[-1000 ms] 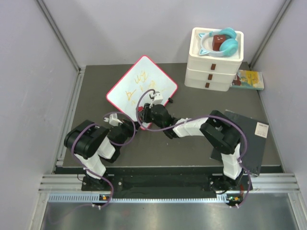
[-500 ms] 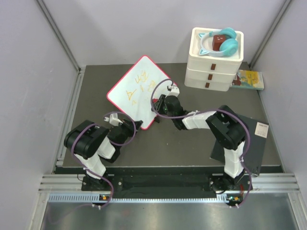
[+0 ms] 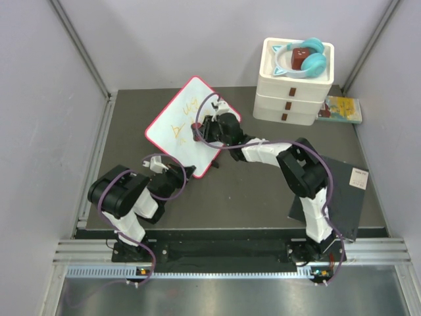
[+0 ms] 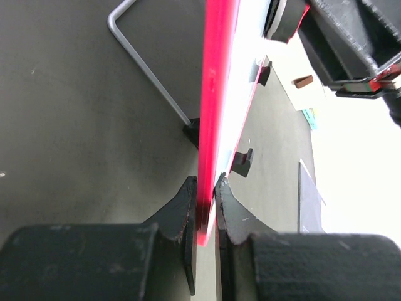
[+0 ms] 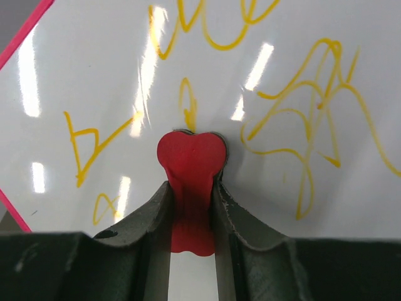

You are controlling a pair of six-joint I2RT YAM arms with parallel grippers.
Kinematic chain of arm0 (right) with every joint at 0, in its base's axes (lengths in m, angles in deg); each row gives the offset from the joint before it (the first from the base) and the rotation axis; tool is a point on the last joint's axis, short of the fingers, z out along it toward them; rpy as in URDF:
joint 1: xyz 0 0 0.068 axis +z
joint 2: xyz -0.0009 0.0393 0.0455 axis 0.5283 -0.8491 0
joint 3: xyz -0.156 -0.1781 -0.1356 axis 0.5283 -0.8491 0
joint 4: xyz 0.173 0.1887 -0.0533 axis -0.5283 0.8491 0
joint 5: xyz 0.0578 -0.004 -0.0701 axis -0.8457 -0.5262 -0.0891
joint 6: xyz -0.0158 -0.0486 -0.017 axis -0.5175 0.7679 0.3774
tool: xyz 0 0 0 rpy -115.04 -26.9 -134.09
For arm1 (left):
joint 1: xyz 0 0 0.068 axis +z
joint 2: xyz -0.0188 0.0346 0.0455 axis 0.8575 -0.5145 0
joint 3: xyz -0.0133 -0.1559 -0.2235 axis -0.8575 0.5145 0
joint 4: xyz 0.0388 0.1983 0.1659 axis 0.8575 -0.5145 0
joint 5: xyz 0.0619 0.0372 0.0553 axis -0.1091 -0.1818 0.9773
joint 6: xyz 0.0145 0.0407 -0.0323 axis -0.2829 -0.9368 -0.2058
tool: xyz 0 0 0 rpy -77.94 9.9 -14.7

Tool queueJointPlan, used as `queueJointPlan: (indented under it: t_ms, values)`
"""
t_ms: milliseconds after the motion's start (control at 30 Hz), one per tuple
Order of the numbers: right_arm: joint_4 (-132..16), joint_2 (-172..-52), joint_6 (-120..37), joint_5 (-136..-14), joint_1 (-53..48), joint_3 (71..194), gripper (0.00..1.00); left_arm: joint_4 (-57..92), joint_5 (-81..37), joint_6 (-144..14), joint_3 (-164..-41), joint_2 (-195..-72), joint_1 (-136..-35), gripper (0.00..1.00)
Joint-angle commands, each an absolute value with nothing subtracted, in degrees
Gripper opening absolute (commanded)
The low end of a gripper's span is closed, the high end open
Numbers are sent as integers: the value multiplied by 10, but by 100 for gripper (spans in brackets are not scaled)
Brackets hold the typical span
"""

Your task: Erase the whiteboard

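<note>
My left arm (image 3: pixel 120 195) and right arm (image 3: pixel 304 176) are built of white links between bulky black joints, with a thin purple cable (image 3: pixel 99 196) looped along each. My left end effector (image 4: pixel 204 188) and right end effector (image 5: pixel 190 188) have dark, wedge-shaped fingers (image 5: pixel 143 221), scuffed pale at the edges.

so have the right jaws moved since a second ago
Yes. The right jaws, holding the eraser, have gone from the whiteboard's near edge up onto its middle, away from the arm bases, now roughly level with the drawer stack.
</note>
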State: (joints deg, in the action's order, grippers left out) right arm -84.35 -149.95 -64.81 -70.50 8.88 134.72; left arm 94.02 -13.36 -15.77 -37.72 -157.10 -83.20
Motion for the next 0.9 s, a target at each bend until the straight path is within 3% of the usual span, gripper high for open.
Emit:
queueJointPlan:
  t_ms: [0, 267, 533, 867]
  values:
    - [-794, -1532, -617, -775, 121, 1399, 0, 689, -113, -189, -336, -1614, -829, 0]
    - [-690, -1562, -552, -735, 195, 1522, 0, 689, -115, -196, -336, -1615, -829, 0]
    - [-565, -1651, -586, -738, 164, 1657, 0, 666, -111, -203, -342, -1605, -829, 0]
    - [-530, -1632, -597, -679, 71, 1577, 0, 667, -112, -204, -342, -1606, -830, 0]
